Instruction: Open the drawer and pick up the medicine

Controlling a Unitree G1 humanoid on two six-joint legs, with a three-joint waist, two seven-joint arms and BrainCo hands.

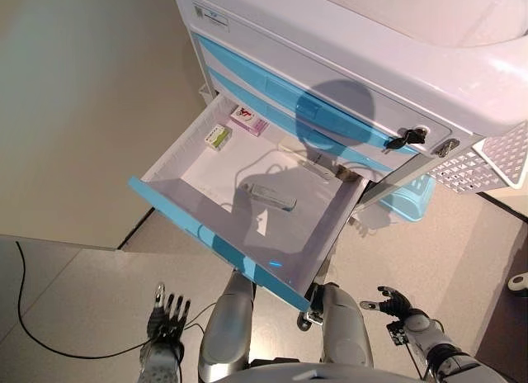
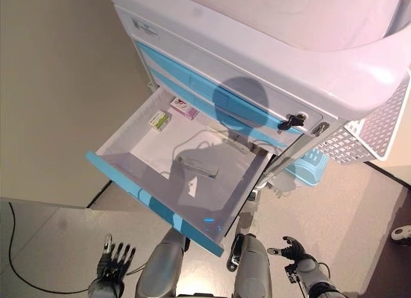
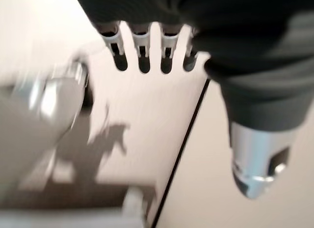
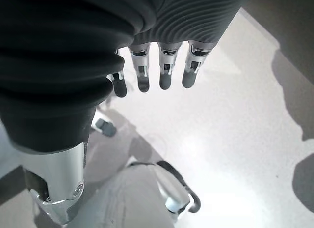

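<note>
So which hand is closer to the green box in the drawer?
Left. The left hand hangs low, below the drawer front, on the green box's side; the right hand is far across.

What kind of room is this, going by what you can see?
Probably a clinic or hospital room. A white medical cart with blue drawer fronts stands on a pale floor, its drawer pulled open with small medicine boxes inside, and a key in its lock.

White cart (image 1: 462, 78) with blue drawer (image 1: 216, 241) fronts; inside, a green-and-white box (image 1: 219, 136) and a pink-and-white box (image 1: 248, 119).
</note>
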